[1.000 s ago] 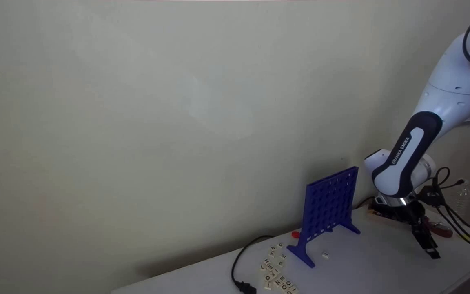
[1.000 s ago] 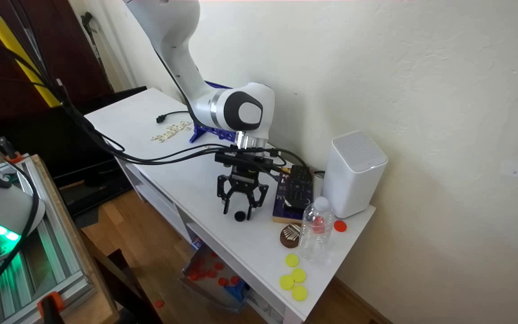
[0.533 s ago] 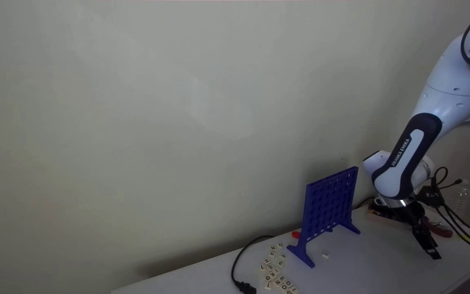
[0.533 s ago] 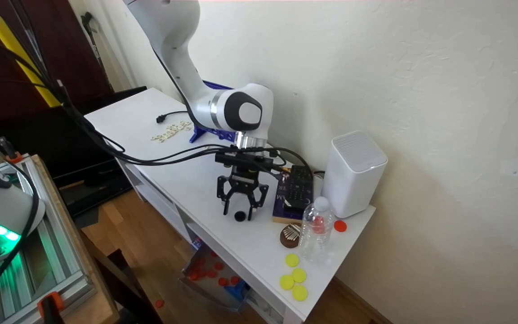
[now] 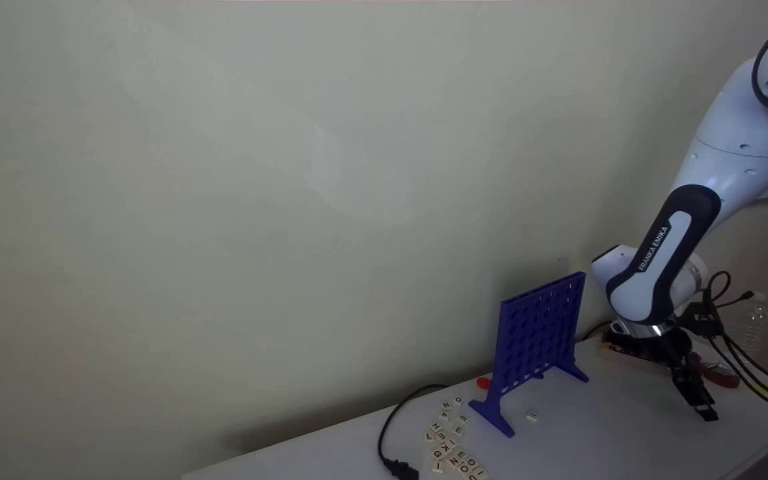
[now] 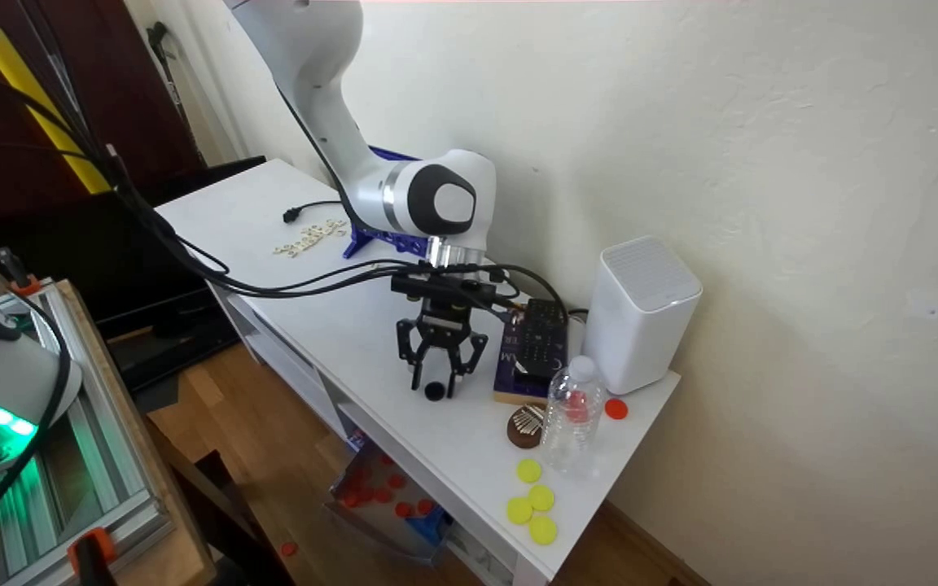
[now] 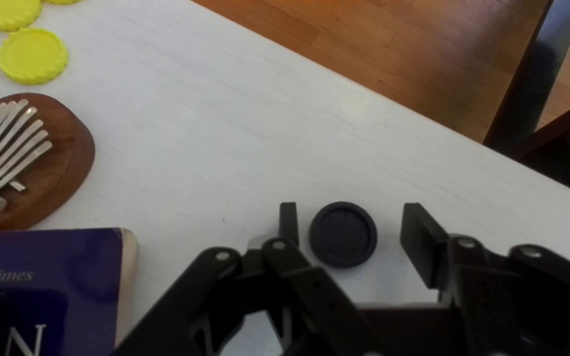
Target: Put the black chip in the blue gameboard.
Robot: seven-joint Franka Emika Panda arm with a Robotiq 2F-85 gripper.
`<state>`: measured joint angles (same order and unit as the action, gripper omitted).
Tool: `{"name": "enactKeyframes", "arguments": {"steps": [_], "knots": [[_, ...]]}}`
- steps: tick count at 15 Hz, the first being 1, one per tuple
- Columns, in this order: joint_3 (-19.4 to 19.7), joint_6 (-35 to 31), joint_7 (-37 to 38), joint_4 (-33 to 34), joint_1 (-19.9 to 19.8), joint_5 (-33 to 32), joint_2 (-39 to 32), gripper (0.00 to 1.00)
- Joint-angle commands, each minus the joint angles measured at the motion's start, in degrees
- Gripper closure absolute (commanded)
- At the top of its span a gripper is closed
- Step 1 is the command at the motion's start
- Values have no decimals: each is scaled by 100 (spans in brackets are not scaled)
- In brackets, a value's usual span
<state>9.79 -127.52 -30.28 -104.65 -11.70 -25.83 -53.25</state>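
The black chip (image 6: 435, 391) lies flat on the white table. In the wrist view, the chip (image 7: 343, 235) sits between the two fingers of my gripper (image 7: 350, 232), nearer the left finger, with a gap on each side. My gripper (image 6: 433, 389) is open, pointing down, with its fingertips low by the table. In an exterior view my gripper (image 5: 707, 415) hides the chip. The blue gameboard (image 5: 536, 328) stands upright on its feet by the wall, apart from the gripper. The arm hides most of the gameboard (image 6: 392, 240) in an exterior view.
A book (image 6: 510, 378) with a black device on it lies beside the gripper. A thumb piano (image 6: 524, 427), a clear bottle (image 6: 573, 423), yellow chips (image 6: 542, 531) and a white box (image 6: 640, 317) stand further along. Letter tiles (image 5: 447, 447) lie near the gameboard.
My gripper's fingers have come slightly closer together around the chip. The arm has shifted only very little. The chip and the gameboard have not moved.
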Motion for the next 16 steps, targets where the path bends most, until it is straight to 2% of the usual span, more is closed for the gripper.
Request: {"name": "enactKeyframes", "arguments": {"steps": [1, 3, 4, 5, 9, 16], "knots": [[-2, -26, 136, 102, -21, -106, -66, 50], [-1, -36, 154, 98, -21, -109, -69, 47], [0, -33, 159, 99, -18, -113, -74, 56], [1, -34, 163, 100, -16, -115, -77, 72], [4, -50, 173, 95, -21, -117, -75, 90], [-23, -217, 154, -139, -52, -113, 145, 90]]}}
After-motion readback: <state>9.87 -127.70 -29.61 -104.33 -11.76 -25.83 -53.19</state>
